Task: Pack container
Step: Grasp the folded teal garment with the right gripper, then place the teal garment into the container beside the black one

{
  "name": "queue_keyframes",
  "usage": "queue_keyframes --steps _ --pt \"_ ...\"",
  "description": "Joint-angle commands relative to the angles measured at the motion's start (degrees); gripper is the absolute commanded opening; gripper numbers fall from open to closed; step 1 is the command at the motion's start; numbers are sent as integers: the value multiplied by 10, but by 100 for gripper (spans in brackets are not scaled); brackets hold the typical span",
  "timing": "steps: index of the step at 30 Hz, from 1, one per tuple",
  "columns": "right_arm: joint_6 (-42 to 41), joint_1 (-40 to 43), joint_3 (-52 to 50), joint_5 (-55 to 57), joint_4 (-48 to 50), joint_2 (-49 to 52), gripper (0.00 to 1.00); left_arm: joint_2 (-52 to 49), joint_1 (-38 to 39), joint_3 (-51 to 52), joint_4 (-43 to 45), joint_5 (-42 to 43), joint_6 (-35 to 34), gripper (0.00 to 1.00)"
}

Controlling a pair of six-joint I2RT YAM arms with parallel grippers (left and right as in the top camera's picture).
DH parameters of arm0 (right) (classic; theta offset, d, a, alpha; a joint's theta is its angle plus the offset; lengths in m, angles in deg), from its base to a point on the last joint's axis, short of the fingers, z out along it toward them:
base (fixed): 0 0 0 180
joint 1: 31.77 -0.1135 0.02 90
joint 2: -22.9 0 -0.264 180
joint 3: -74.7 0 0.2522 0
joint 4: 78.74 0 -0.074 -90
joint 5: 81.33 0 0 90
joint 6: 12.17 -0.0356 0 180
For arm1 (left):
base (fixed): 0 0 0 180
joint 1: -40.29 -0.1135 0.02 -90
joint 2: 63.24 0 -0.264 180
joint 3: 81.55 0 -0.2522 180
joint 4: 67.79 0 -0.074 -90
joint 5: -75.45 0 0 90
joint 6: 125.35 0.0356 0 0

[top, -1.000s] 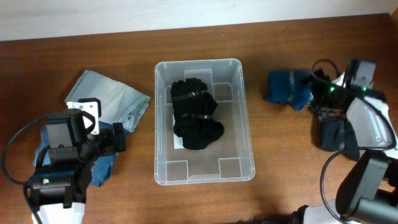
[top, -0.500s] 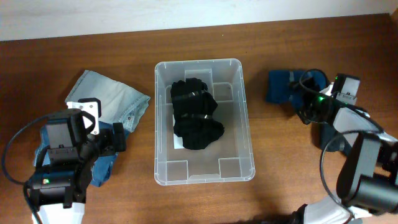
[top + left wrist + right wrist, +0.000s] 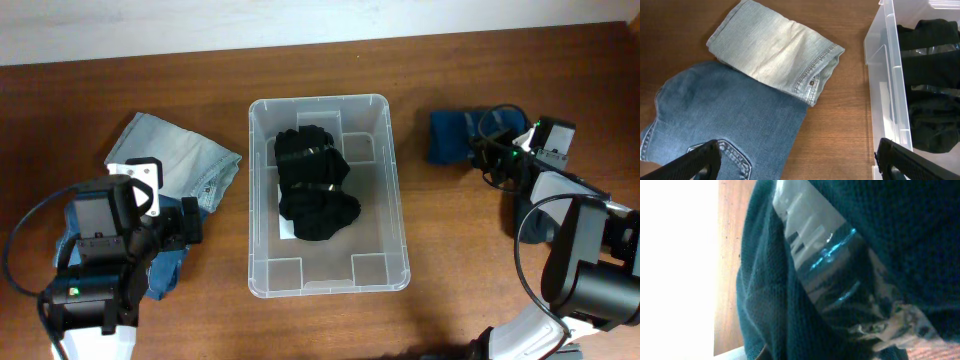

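Overhead, you see the large clear plastic rectangular container (image 3: 401, 215) at the middle of the brown wooden table (image 3: 200, 80), with a black bundled garment (image 3: 315, 190) inside it. To its left lie a folded pale denim piece (image 3: 180, 150) and darker blue jeans (image 3: 730, 115). Your left fingers (image 3: 702, 159) hang spread wide above the jeans, gripping nothing. To the container's right, your right fingers (image 3: 492, 152) are at a dark blue folded garment (image 3: 452, 137); you cannot tell whether they are clenched.
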Motion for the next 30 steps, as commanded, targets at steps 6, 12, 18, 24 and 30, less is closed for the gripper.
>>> queue_keyframes --steps 6,12,18,24,30 --pt "150 -19 51 -107 -33 -61 4 0 -1 -12 -5 -4 -6 99" --pt "366 -108 183 -21 -319 -196 4 0 -1 -12 -5 -4 -6 100" --pt "498 -254 245 21 -463 -262 4 0 -1 -12 -5 -4 -6 99" --pt "535 -372 243 80 -543 -201 4 0 -1 -12 -5 -3 -6 99" --pt "549 -386 244 109 -540 -87 11 0 -1 -12 -7 -3 -6 99"
